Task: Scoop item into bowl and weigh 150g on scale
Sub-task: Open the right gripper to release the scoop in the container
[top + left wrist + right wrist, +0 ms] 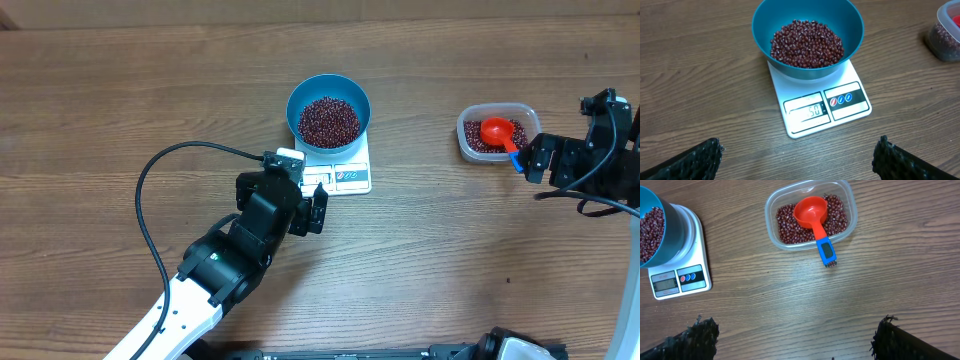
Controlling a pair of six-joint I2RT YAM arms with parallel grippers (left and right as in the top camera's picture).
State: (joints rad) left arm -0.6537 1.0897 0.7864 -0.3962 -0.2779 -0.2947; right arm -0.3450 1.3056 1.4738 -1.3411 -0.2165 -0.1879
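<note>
The left gripper point(298, 188) hovers just short of the display edge of the small flat white rectangular kitchen scale point(805, 128), its black fingers spread wide with nothing between them. The scale lies on the brown wood-grain table point(100, 80); its window shows digits ending in 50, the leading part washed out. On the scale stands the round, deep, bright blue bowl point(765, 25), holding a heap of small dark red-maroon beans point(807, 42). Well apart to the right, the right gripper point(795, 330) hangs above bare table, fingers likewise spread and empty. Beyond it sits a clear rounded-rectangular plastic tub point(771, 205) with more beans, and a red round scoop with a blue handle point(811, 211) rests in it, the handle end poking out over the near rim
</note>
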